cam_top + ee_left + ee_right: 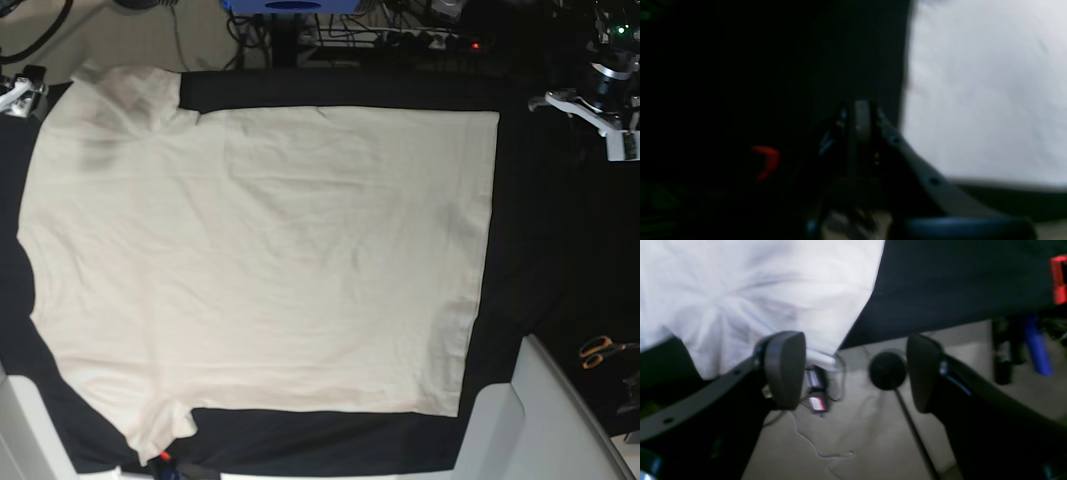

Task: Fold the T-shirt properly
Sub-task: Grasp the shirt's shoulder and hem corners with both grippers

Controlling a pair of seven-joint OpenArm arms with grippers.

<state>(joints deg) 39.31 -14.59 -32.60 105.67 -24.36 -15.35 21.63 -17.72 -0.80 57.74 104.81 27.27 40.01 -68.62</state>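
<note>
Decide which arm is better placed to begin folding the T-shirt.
Right, probably: the right gripper is open, with the T-shirt beside one finger. The left gripper looks closed over black cloth, apart from the shirt.

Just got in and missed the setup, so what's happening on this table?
A two-armed robot is set to fold a cream T-shirt, which lies spread flat and unfolded on the black table cloth. Neither arm holds it. The right gripper hangs with jaws wide open past the shirt's sleeve corner; the left gripper sits beside the shirt's edge, jaws together.
</note>
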